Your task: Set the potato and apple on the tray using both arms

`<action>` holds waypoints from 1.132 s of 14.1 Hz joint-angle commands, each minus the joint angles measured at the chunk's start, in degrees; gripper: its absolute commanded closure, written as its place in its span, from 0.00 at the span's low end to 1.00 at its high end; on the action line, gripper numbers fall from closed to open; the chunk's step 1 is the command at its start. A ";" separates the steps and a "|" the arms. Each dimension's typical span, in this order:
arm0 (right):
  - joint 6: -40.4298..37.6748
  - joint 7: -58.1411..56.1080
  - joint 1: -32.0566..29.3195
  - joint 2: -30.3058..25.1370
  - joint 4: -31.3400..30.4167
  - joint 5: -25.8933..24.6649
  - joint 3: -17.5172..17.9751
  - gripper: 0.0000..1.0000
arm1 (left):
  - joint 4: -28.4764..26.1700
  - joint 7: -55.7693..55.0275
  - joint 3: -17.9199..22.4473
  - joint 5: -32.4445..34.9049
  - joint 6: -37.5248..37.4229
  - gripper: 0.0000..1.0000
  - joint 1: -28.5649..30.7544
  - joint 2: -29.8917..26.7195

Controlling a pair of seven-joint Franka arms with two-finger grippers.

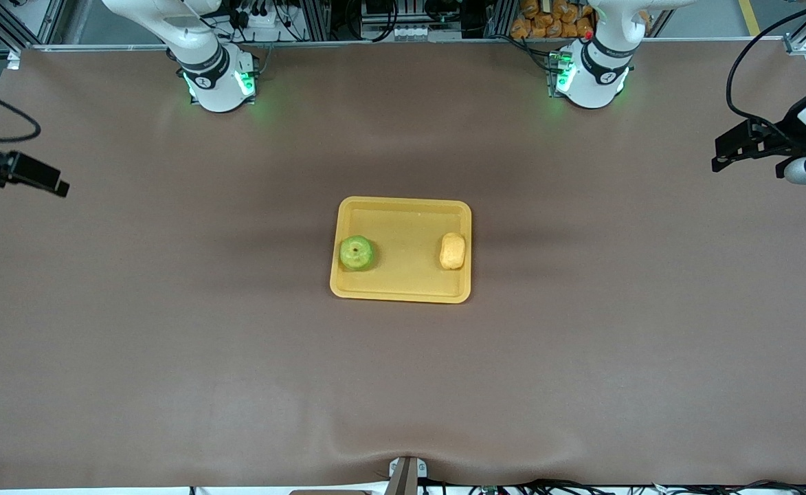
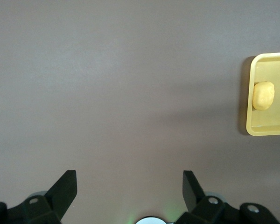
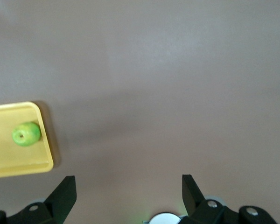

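The yellow-orange tray [image 1: 403, 292] lies at the middle of the table. The green apple [image 1: 356, 253] sits in it at the end toward the right arm. The yellow-tan potato [image 1: 452, 251] sits in it at the end toward the left arm. My left gripper [image 1: 722, 159] is open and empty, up over the left arm's end of the table. Its wrist view shows its spread fingers [image 2: 129, 177], the tray's rim [image 2: 250, 93] and the potato [image 2: 263, 95]. My right gripper [image 1: 59, 187] is open and empty over the right arm's end. Its wrist view shows its fingers [image 3: 129, 179], the tray [image 3: 44, 140] and the apple [image 3: 26, 134].
The brown table cover [image 1: 169, 330] has a raised fold near a small mount [image 1: 406, 474] at the edge nearest the front camera. The two arm bases [image 1: 220, 82] [image 1: 591, 79] glow green at the table's farthest edge.
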 commanded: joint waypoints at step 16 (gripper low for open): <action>8.26 -13.80 -1.38 -11.08 -14.72 -3.99 0.56 0.00 | 0.67 -0.73 -0.04 0.03 -1.11 0.00 -0.28 -0.18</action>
